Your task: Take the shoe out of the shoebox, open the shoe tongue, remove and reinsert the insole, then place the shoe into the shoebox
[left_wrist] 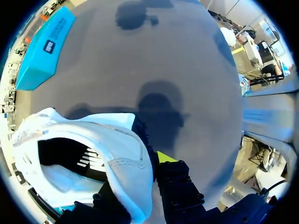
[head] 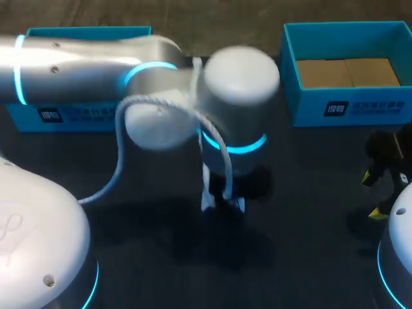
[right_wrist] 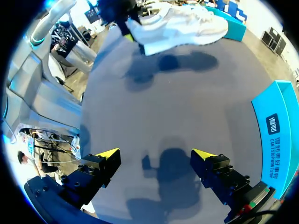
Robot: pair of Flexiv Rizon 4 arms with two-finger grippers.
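The left arm (head: 96, 67) reaches in over the middle of the table (right_wrist: 177, 107), and its left pincer (left_wrist: 142, 179) is clenched on the white shoe (left_wrist: 117, 144). The wall of the shoe's collar sits between the fingers. One yellow fingertip (left_wrist: 163, 157) shows against the outside, while the other finger goes down into the dark opening. The shoe hangs off the tabletop, its body stretching away to one side of that pincer, with its shadow lying on the grey surface ahead. From above, the big wrist housing hides nearly all of it. Over at the right, the right pincer (right_wrist: 155, 154) hovers low above the table with its fingers spread wide and nothing between them. The lifted shoe is well ahead of it. The blue shoebox (head: 347, 103), with brown cardboard inside, stands just beside the right pincer's outer finger. A second blue box (head: 64, 119) lies far beyond the shoe, behind the left arm.
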